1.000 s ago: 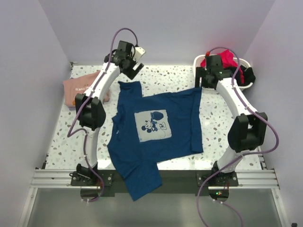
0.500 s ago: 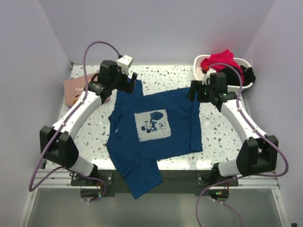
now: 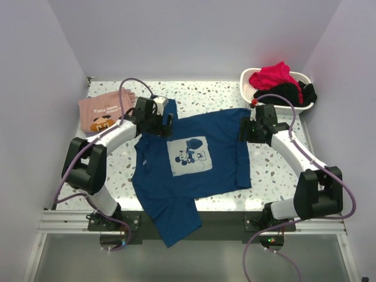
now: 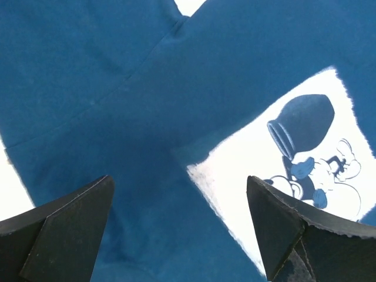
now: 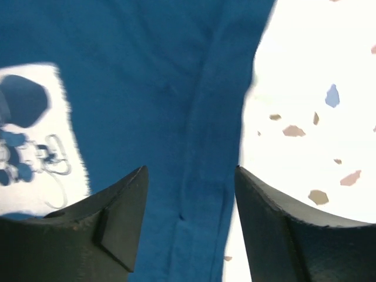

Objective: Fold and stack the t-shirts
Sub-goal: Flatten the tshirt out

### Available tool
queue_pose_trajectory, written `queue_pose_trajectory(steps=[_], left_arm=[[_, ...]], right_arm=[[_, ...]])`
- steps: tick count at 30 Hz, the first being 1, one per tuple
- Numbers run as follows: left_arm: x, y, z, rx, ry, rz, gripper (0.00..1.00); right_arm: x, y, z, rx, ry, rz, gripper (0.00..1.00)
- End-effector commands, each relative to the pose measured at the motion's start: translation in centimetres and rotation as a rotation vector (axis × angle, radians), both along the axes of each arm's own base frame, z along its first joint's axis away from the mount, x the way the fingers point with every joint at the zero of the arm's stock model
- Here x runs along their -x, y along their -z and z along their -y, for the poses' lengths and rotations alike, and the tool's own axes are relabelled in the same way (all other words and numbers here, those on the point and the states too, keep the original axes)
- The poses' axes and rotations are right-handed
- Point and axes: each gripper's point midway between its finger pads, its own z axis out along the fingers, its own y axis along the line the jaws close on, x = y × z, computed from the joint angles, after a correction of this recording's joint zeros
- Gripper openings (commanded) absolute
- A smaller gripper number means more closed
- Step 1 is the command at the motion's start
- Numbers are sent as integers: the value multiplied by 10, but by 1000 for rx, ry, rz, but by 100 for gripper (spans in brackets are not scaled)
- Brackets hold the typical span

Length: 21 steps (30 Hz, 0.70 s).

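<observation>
A dark blue t-shirt (image 3: 220, 158) lies spread face up on the speckled table, its pale square mouse print (image 3: 189, 155) in the middle and one end hanging over the front edge. My left gripper (image 3: 163, 125) is low over the shirt's upper left part, jaws wide open; in the left wrist view it (image 4: 179, 232) has blue cloth (image 4: 117, 88) and the print's corner (image 4: 247, 170) below it. My right gripper (image 3: 246, 130) is open over the shirt's right edge, and in its wrist view it (image 5: 191, 226) straddles the doubled hem (image 5: 205, 147). A folded salmon-pink t-shirt (image 3: 101, 111) lies at the back left.
A white basket (image 3: 249, 76) at the back right holds red and black clothes (image 3: 276, 76). Bare speckled tabletop (image 5: 317, 88) runs right of the blue shirt. The aluminium rail (image 3: 64, 220) with the arm bases lines the front edge.
Both arms have come down from the back of the table onto the blue shirt: the left to its upper left part, the right from beside the basket to its right edge.
</observation>
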Motion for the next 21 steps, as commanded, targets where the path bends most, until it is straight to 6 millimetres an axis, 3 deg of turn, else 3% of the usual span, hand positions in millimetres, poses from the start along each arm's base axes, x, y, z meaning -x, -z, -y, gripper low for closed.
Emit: queue_pose_trajectory(steps=[1,8,21], left_arm=[[-5,19,3,68,-10,-22,100],[-15,39,-6,103,-11,-65,100],[-25,27,-21,84,-58,9,100]], right_arm=[[18,15,21,91,68,-68,62],[32,38,24,100,89,-165,53],[57,83,20,85,96,-321,43]])
